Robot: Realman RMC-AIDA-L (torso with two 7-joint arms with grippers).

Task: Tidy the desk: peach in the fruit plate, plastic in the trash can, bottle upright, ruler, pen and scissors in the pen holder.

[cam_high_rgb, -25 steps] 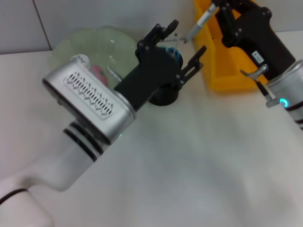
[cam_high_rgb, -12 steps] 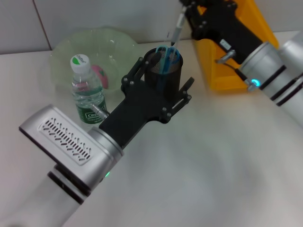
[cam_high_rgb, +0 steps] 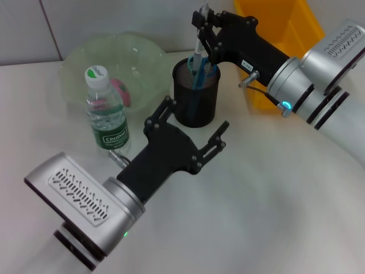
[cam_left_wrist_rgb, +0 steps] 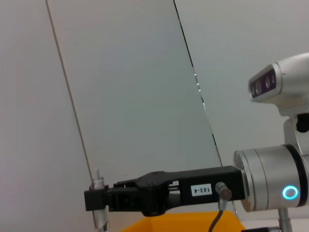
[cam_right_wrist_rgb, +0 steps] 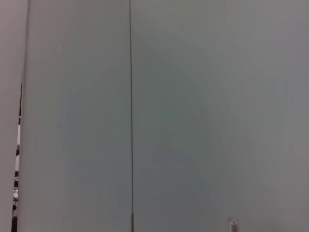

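Black mesh pen holder (cam_high_rgb: 196, 94); translucent glossy fruit plate (cam_high_rgb: 77, 60).

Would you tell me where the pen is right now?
In the head view, the pen is upright in the right gripper, its tip dipping into the pen holder.

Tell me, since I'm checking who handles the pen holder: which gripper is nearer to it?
Right. The right gripper is directly above the pen holder, holding a pen upright over its mouth. The left gripper, fingers spread, sits on the near side, just short of its base.
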